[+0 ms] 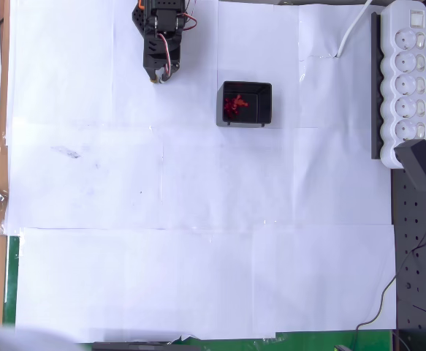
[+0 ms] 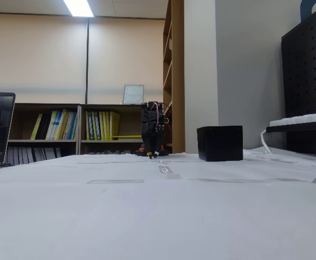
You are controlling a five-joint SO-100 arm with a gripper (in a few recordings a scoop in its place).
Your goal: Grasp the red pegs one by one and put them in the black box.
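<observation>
White paper over worktop [image 1: 198, 219]. Red pegs [image 1: 234, 104] heaped inside black box [image 1: 245, 103]: tiny, light, rigid, probably slippery; best pinched across the shaft. Gripper [image 1: 154, 75] parked left of box; jaws' state indiscernible.

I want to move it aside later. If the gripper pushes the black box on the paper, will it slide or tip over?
The black box looks thin-walled and holds only small red pegs, so it is probably light. Low and wide in the fixed view, it would likely slide, not tip.
</observation>
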